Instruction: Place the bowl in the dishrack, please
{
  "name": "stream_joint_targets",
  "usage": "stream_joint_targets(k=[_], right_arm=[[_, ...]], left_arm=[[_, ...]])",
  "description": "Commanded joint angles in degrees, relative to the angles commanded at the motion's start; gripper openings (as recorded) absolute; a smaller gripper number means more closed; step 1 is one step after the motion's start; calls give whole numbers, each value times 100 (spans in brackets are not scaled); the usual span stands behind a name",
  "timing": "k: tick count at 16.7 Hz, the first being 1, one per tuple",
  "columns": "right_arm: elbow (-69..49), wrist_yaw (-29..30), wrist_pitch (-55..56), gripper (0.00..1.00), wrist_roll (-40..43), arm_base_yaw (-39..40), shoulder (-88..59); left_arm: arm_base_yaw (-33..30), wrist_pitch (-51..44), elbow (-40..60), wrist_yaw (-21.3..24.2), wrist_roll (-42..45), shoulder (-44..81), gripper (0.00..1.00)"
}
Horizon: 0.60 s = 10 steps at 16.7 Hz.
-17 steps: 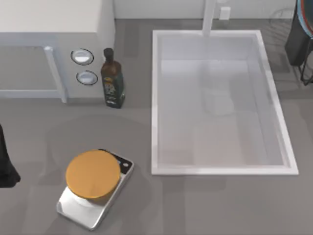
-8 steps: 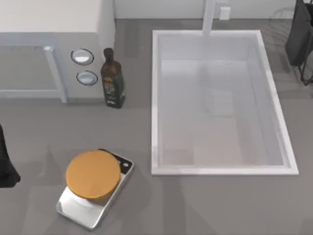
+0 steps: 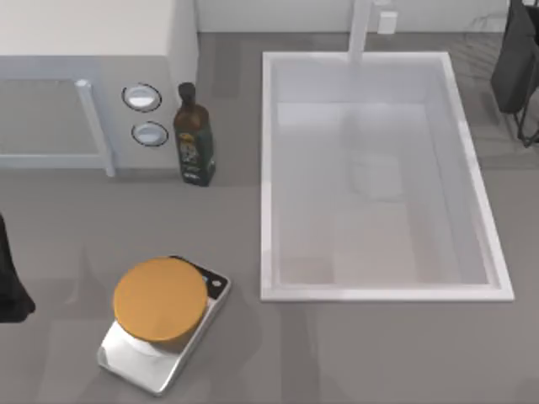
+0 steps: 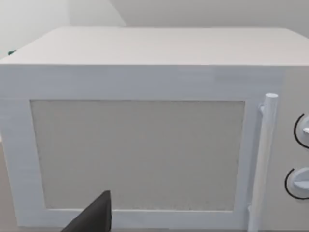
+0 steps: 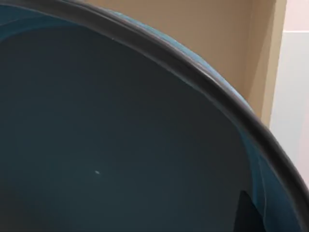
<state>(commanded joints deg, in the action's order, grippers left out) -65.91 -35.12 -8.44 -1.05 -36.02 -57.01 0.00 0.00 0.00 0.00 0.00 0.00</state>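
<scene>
Left arm [image 3: 10,282] parked at table's left edge, facing microwave [image 4: 145,140]; cannot tell its grip. Right arm [image 3: 515,59] at far right over dishrack [image 3: 529,126]; bowl [image 5: 111,145] directly before wrist, grip unclear. Glazed: rigid, slick, breakable; best held by rim.

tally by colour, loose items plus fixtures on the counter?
White: 2, microwave, sink
Dark: 2, bottle, dishrack
Blue: 1, bowl
Orange: 1, disc
Silver: 1, scale
Total: 7
</scene>
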Motion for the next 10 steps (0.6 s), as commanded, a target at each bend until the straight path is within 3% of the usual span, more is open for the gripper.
stream_joint_targets(k=[5, 10], right_arm=[[94, 303, 923, 0, -3, 304, -912], [414, 969, 3087, 0, 16, 928, -2672]], left_arm=[[0, 0, 0, 0, 0, 0, 100], [0, 0, 0, 0, 0, 0, 100]])
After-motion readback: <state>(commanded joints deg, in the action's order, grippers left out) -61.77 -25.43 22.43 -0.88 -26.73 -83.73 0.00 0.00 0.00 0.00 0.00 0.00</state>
